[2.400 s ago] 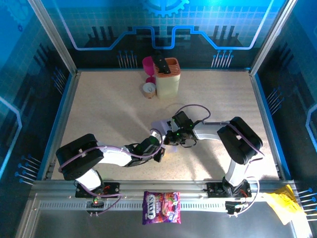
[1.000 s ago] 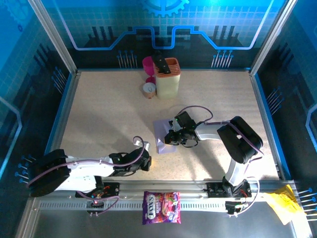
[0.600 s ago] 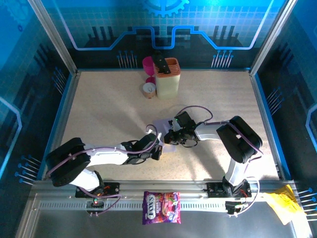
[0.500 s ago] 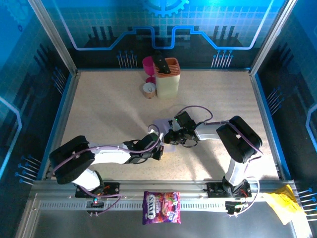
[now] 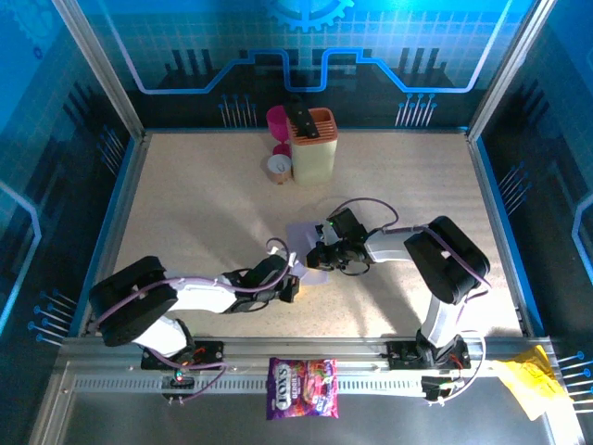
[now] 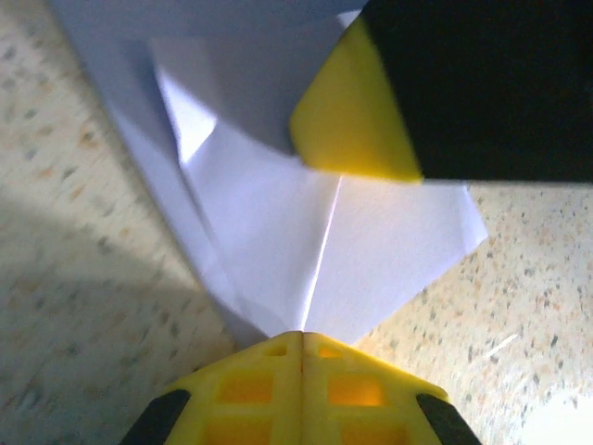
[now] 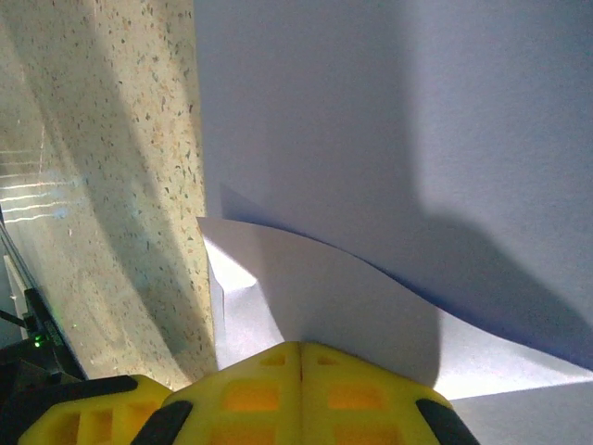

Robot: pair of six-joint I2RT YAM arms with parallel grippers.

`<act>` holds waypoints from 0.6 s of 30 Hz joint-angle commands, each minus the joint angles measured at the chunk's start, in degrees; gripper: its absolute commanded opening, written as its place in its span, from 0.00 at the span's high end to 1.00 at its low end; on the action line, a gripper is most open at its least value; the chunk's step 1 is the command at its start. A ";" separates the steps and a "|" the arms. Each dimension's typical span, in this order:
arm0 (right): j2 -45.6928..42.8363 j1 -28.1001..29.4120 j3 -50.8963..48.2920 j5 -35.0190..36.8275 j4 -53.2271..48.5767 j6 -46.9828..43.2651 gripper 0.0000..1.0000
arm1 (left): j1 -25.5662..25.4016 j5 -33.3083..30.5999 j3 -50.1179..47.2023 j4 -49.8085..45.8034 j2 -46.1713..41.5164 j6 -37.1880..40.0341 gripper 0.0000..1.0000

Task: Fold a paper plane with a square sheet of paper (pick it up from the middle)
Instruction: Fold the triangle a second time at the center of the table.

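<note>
The square sheet of paper (image 5: 301, 239) lies partly folded on the speckled table, mid-table between the two arms. In the left wrist view the pale lilac paper (image 6: 278, 232) narrows to a point with a central crease that runs straight to my left gripper (image 6: 302, 336), which is shut with its tips on that point. My right gripper (image 7: 298, 348) is shut too, its tips pressed on a raised folded flap of the paper (image 7: 371, 139). From above, the left gripper (image 5: 290, 289) sits at the paper's near edge and the right gripper (image 5: 318, 260) on its right side.
A yellow knife block (image 5: 313, 144), a pink cup (image 5: 276, 120) and a small round tin (image 5: 277, 167) stand at the back centre. A sweets bag (image 5: 302, 387) and yellow crumpled paper (image 5: 530, 375) lie on the near rail, off the table.
My left arm swung in from the near left to the paper's near edge, then drew back slightly to the left. The right gripper has stayed pressed on the paper.
</note>
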 commanded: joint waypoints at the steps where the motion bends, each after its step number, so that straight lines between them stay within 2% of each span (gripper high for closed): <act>1: 3.80 -1.17 -2.87 6.79 -5.85 -0.40 1.00 | -0.84 -0.24 -4.80 -7.90 -3.80 -3.42 1.00; 5: 3.94 -1.26 -3.00 6.41 -5.60 -0.70 1.00 | -0.62 -1.85 -4.19 -11.39 -10.01 -3.28 1.00; 8: 3.95 -1.26 -3.38 6.01 -5.21 -0.76 1.00 | 1.75 -1.40 -0.39 -11.29 -10.61 -0.85 1.00; 18: 4.78 -1.06 -3.46 5.09 -4.21 -0.55 1.00 | 8.80 5.16 14.11 -5.86 4.65 6.32 1.00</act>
